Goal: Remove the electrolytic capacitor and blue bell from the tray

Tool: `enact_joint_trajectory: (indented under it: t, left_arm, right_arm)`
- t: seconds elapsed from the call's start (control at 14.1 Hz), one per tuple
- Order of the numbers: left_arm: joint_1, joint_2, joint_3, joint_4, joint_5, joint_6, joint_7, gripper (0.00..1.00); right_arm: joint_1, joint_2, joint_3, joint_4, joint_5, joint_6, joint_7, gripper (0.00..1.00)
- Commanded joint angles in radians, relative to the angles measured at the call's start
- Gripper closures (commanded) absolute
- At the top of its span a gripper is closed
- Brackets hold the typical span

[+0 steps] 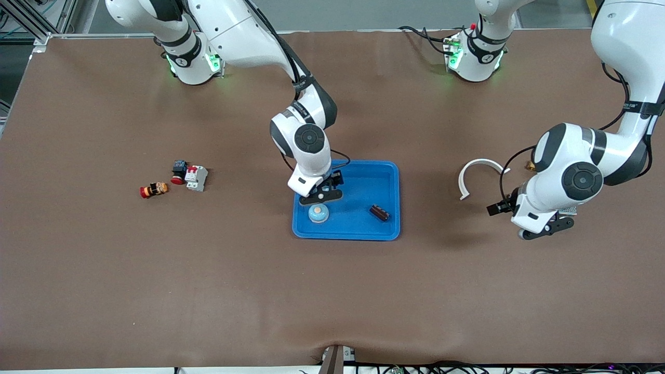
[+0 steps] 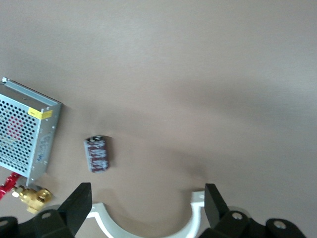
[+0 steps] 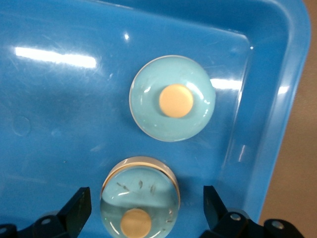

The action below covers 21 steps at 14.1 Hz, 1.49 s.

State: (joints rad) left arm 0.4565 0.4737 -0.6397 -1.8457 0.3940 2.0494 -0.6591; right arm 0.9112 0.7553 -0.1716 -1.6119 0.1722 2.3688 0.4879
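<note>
Currently, two bells [image 1: 318, 213] and one capacitor [image 1: 380, 212] are seen lying in the blue tray [image 1: 363, 183] on the brown counter [image 1: 208, 285]; a second capacitor [image 2: 98, 153] lies on the counter. The right gripper [image 1: 323, 196] is held over one bell, fingers [image 3: 74, 208] spread, empty. The left gripper [image 1: 545, 226] is held above the counter, fingers [image 2: 77, 206] spread, empty.

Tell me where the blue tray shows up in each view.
Front view: blue tray at mid-table.
Left wrist view: not in it.
Right wrist view: the tray fills nearly the whole picture.
Shared landmark: the brown table, a strip of it past the tray's rim.
</note>
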Motion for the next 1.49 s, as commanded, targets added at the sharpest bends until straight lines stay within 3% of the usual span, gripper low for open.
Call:
enact_joint_trajectory:
  t: [0.0, 0.71, 0.78, 0.85, 1.42]
  left_arm:
    - [-0.057, 0.022, -0.014, 0.049, -0.014, -0.037, -0.104, 0.0]
    - [-0.3, 0.183, -0.012, 0.235, -0.04, -0.008, -0.673, 0.0]
    - [-0.314, 0.192, -0.012, 0.238, -0.04, 0.009, -0.718, 0.03]
    - [-0.331, 0.2, -0.012, 0.238, -0.04, 0.035, -0.759, 0.04]
    - [-0.475, 0.273, 0.011, 0.24, -0.027, 0.196, -0.976, 0.27]
  right_arm:
    - [0.015, 0.004, -0.006, 0.001, -0.008, 0.012, 0.001, 0.0]
    - [0.018, 0.012, -0.006, 0.0, -0.008, 0.02, 0.001, 0.0]
    - [0.018, 0.012, -0.006, 0.0, -0.008, 0.02, 0.0, 0.04]
    - [0.018, 0.012, -0.006, 0.0, -0.008, 0.02, 0.0, 0.2]
    - [0.018, 0.012, -0.006, 0.001, -0.008, 0.017, 0.0, 0.49]
